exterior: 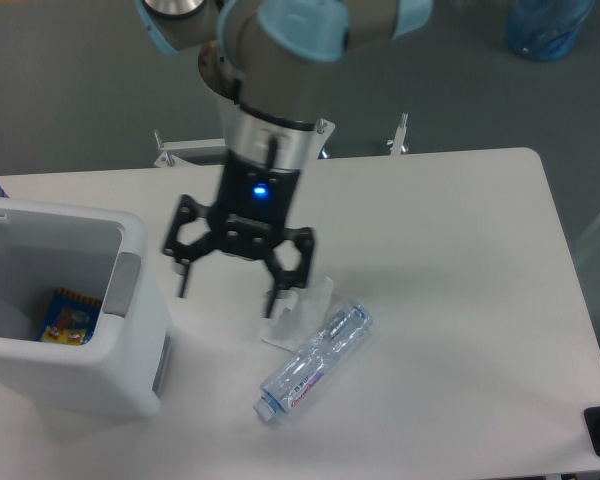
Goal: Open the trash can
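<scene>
Trash can [65, 330] first: it sits at the near left corner of the surface [450, 300], and from how it lies now its top stands open, so you can see down to a colourful packet [68, 316] on its floor, with the grey tab [123, 284] showing on the rim that faces the arm; the lid itself runs out of frame at the left, so you cannot judge how firmly it is held back. Your task looks essentially done, and the risk now is undoing it. Near the front edge lies a clear plastic bottle [314, 362], and just behind it a crumpled clear wrapper [298, 308]. Your gripper [231, 283] hangs with its jaws spread wide and nothing in them, one fingertip right over the wrapper, the other near the bin's right wall without touching it. If you lower from here, you may snag the wrapper and drag it into the bottle, which will likely roll. If you sweep left, that fingertip can knock the rim or tab and shove the light bin, or let the lid drop shut. Further back the arm's blurred outline suggests motion, so lift clear before travelling.
</scene>
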